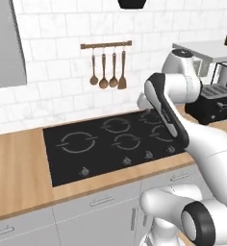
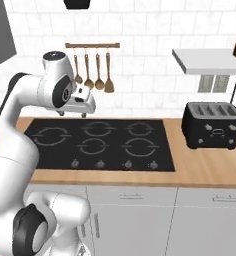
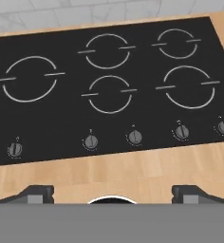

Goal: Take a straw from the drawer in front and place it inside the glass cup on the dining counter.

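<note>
Seen from the left base camera: a flat black glass cooktop (image 1: 116,144) with thin white rings, sunk in a light wooden counter (image 1: 19,178). Just behind the cooktop, a white tiled wall with a wooden rail of hanging spoons (image 1: 107,65). To the right of the cooktop, a boxy black toaster (image 1: 216,103). Right below the cooktop, grey cabinet drawers with bar handles (image 1: 96,202), all shut. Big white arm bent over the right part of the cooktop. Seen from the right base camera: same cooktop (image 2: 100,145), toaster (image 2: 212,125) well to its right, white shelf (image 2: 210,60) up above the toaster. Arm reaching over the left part of the cooktop, hand end hard to make out. Seen from the hand camera: looking down on the cooktop (image 3: 109,85) and its row of little round knobs (image 3: 134,137). Two dark finger tips of the gripper (image 3: 112,194) set far apart, nothing between them, so jaws wide open and empty. No green straw, glass cup or open drawer anywhere near the cooktop, so cannot tell where the straw is. Going by the task alone: probably very light, thin, smooth and a bit bendy, easy to squash or let slip. Best pinched softly near the middle, across the thin side.
</note>
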Available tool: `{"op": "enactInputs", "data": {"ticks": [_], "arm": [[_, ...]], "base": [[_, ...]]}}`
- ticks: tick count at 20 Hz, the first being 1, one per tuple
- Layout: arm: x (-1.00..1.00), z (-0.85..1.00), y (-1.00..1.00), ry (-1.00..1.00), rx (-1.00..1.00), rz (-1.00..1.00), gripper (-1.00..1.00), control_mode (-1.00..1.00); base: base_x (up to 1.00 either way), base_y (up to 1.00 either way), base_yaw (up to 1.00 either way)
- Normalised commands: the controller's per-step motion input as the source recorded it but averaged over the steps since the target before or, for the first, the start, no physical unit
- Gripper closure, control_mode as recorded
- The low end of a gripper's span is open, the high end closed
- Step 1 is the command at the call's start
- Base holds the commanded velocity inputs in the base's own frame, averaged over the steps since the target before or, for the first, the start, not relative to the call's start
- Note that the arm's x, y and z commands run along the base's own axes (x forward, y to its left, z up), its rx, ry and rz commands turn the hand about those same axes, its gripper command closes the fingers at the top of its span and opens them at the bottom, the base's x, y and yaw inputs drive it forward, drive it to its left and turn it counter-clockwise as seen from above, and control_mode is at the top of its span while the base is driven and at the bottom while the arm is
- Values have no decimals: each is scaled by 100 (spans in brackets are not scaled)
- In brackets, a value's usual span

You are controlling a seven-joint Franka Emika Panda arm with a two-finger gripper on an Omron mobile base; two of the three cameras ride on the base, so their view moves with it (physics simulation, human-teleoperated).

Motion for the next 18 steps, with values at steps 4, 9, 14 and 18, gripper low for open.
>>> {"op": "enactInputs", "data": {"ticks": [4,9,14,18], "arm": [[0,0,0,0,0,0,-100,100],[0,0,0,0,0,0,-100,100],[0,0,0,0,0,0,-100,100],[0,0,0,0,0,0,-100,100]], "base": [[-25,73,-36],[4,45,-52],[18,27,-57],[32,45,-50]]}}
